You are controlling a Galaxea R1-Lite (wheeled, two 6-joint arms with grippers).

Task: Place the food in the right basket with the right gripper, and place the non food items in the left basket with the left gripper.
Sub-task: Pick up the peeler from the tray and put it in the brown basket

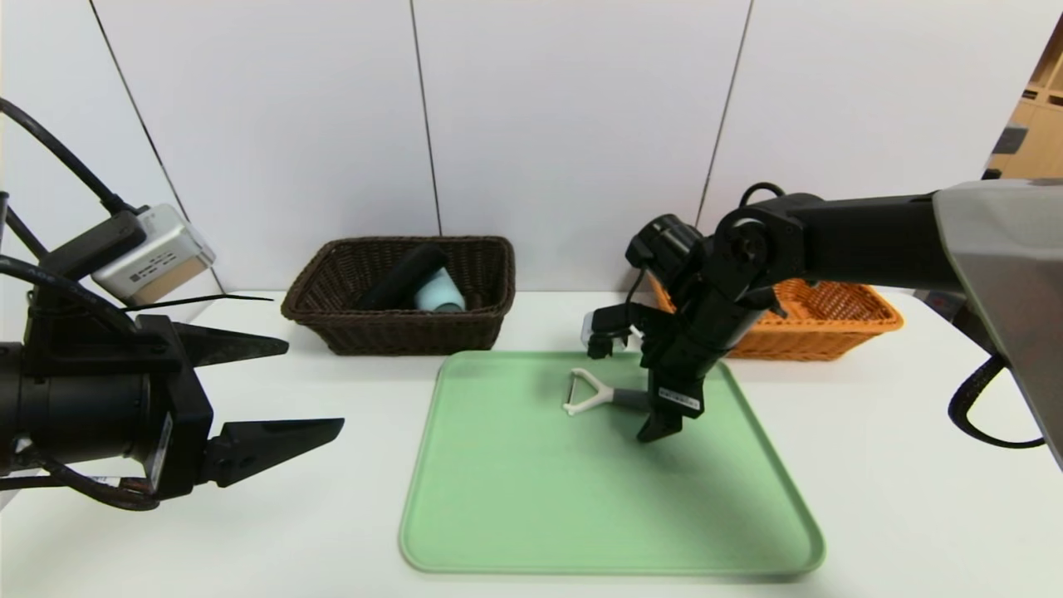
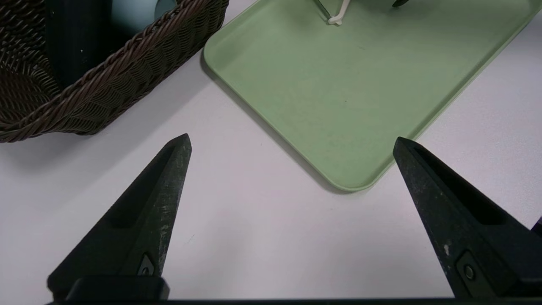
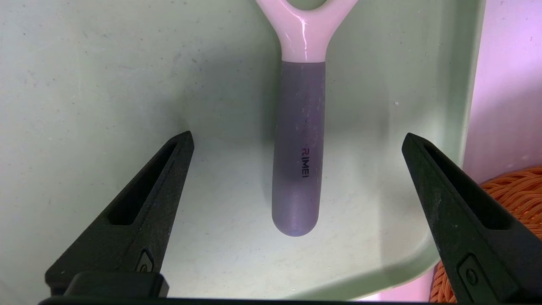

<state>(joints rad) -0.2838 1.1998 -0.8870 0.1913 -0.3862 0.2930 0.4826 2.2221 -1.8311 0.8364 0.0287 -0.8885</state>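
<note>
The right claw (image 1: 656, 419) hangs pointing steeply down over the green tray (image 1: 515, 531), its fingers spread wide and empty, straddling the grey handle of the peeler (image 3: 298, 148). The peeler lies flat on the tray near its far right corner, white head toward the tray's middle, handle end toward the orange basket (image 1: 839, 320), which stands at the desk's far right, just beyond the tray.

The peeler is no food, so by the task it belongs to the left claw (image 1: 286, 390) and the dark basket (image 1: 332, 324) at the far left of the desk, where the cup (image 1: 440, 292) and the black pouch (image 1: 403, 278) already lie. The left claw waits open and empty above the desk's near left side, well apart from the peeler. No bun shows in any view.

If the right claw takes the peeler all the same, it should:
- come straight down with the handle centred between the fingers, as it sits now
- close across the handle's width, mid-length rather than at the rounded tip, so it does not pivot
- stop short of scraping the tray
- lift clear of the tray's raised rim before travelling.

The handle looks smooth and slim, so a slack grip would likely let it slip.
</note>
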